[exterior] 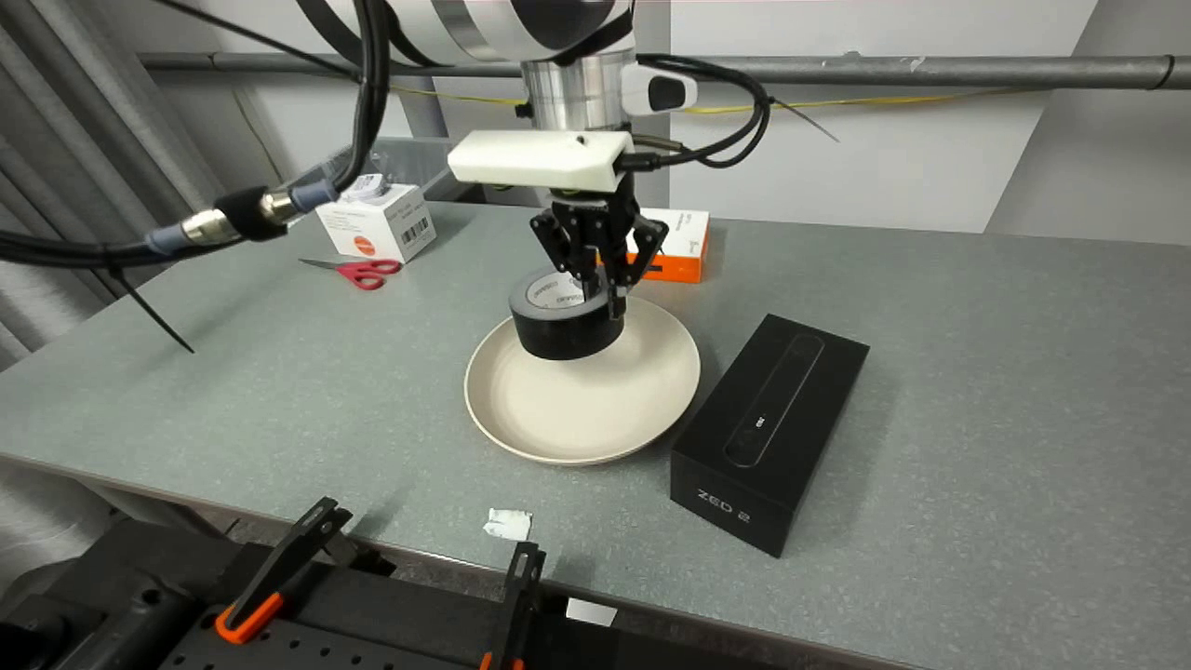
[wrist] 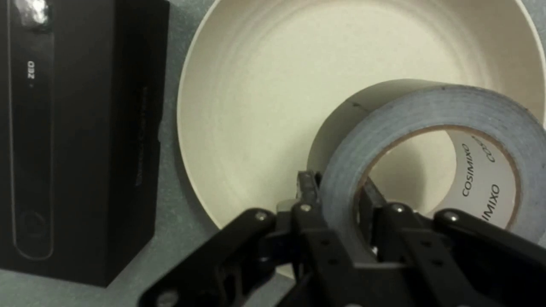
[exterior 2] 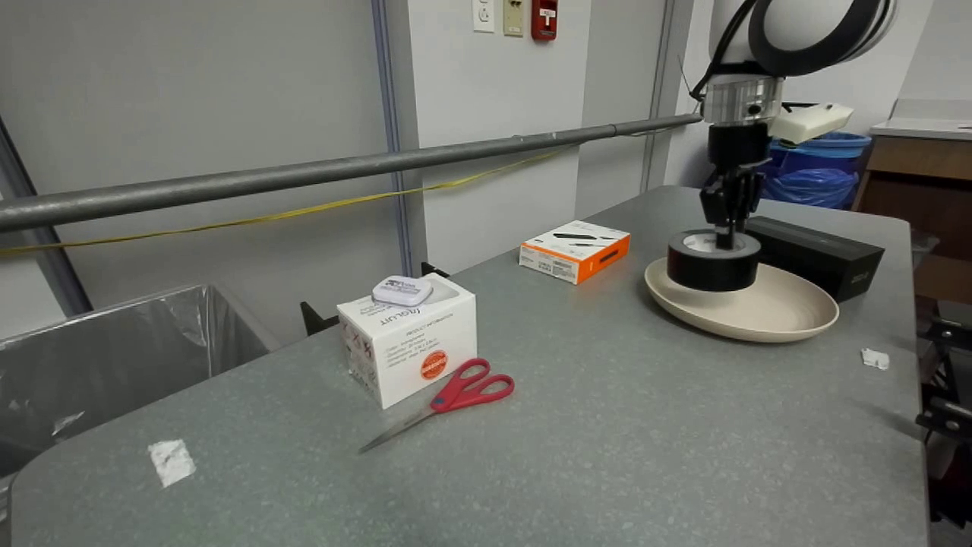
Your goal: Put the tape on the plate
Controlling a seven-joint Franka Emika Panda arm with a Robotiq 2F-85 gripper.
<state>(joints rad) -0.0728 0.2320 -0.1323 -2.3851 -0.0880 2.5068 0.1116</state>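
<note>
Grasping the tape [exterior: 563,333] with the gripper [wrist: 340,192], clenched on one side of the ring from inside and out; probably so for being too wide to span whole. Held roughly level over the plate [exterior: 582,409], mid-frame in an exterior view, apparently for setting down flat; seemingly not yet resting. In the wrist view, above the plate's lower right, so perhaps best nudged inward before release, to miss the rim. In an exterior view, right of centre and just beside the plate, a long black box [exterior: 772,428]: likely off the downward path, but to be minded in any sideways shift. Upper left there, well apart, scissors [exterior: 370,272] and a white box [exterior: 381,223]; behind the gripper, partly hidden, an orange-and-white box [exterior: 684,244].
</note>
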